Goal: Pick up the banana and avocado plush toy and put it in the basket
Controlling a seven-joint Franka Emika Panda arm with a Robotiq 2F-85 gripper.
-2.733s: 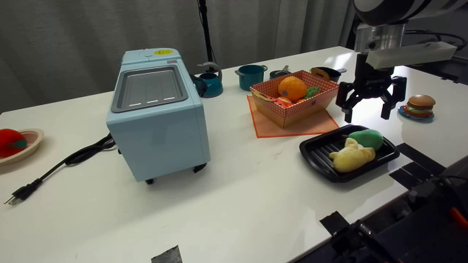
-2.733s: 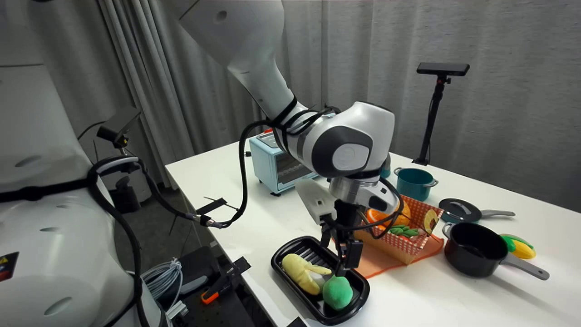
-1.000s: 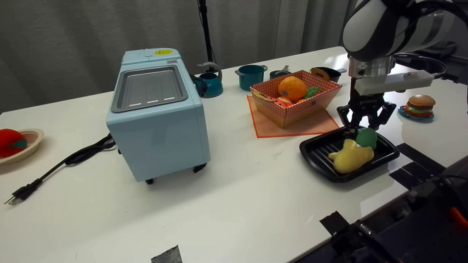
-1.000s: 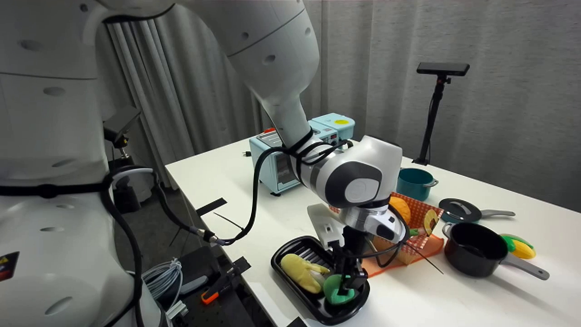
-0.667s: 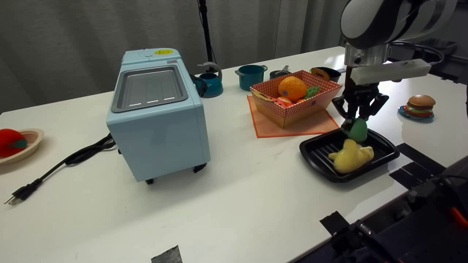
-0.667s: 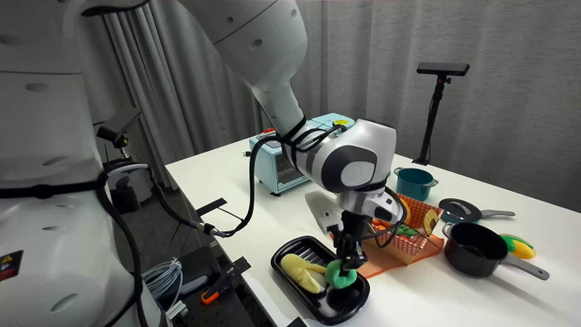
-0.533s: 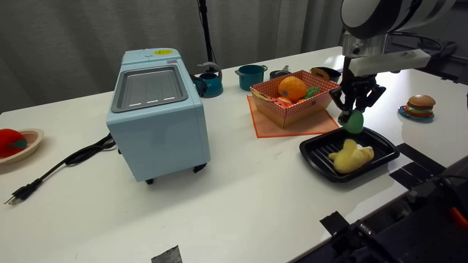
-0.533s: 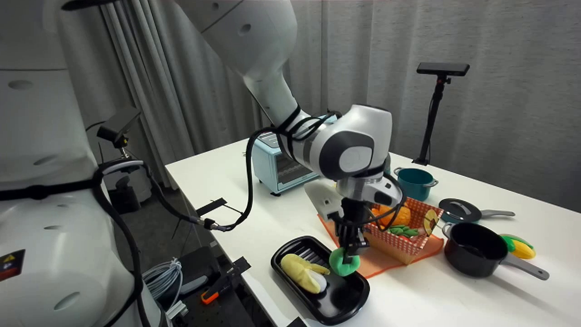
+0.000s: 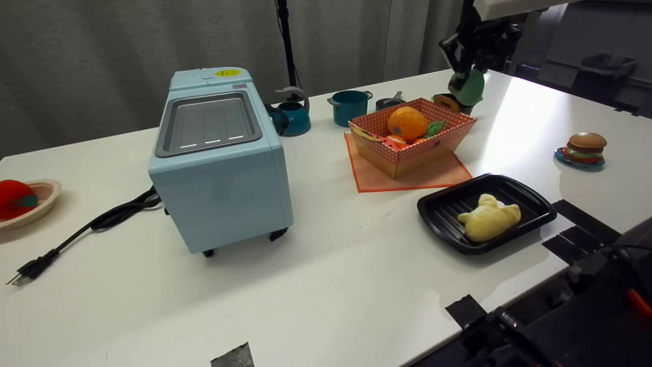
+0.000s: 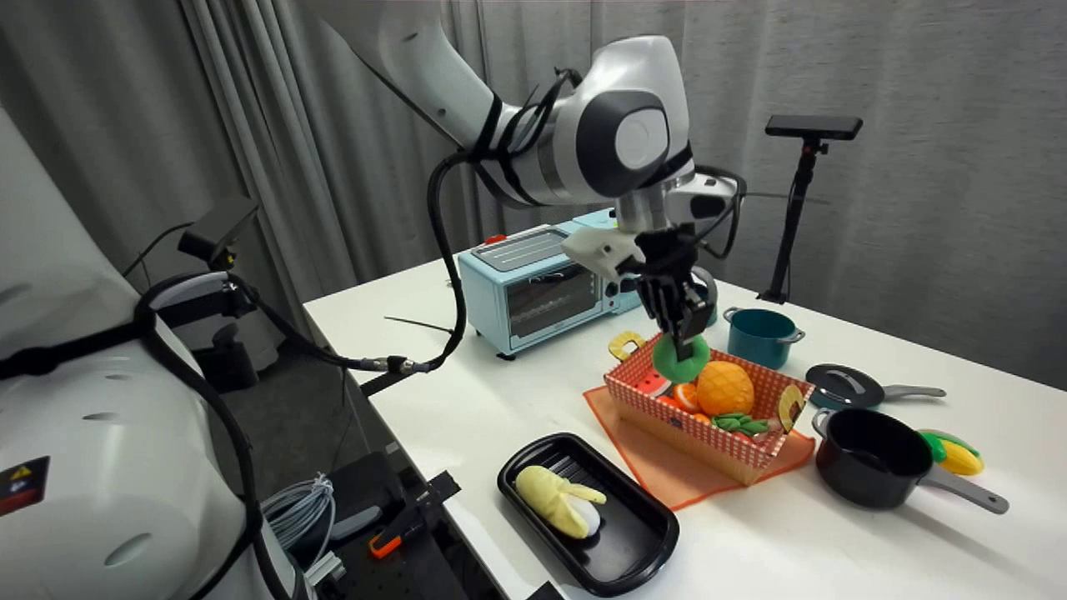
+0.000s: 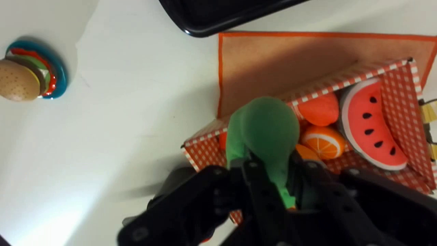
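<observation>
"What's in the gripper (image 11: 273, 162)?"

"The avocado plush toy (image 11: 266, 121): your jaws stand slightly apart, squeezing it between them, and you're holding it in mid-air. In the wrist view it covers the centre of the frame and hides part of the basket (image 11: 403, 109)."

"And the banana (image 9: 486, 223)?"

"You'll find it in the black tray (image 9: 532, 210), toward the lower right of the frame in an exterior view."

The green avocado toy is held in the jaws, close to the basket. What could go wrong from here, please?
In the wrist view the avocado toy overlaps the rim of the basket, so if the jaws open there, it might catch the edge or fall outside. The watermelon slice and round orange fruit toy already inside could also make it roll off.
</observation>
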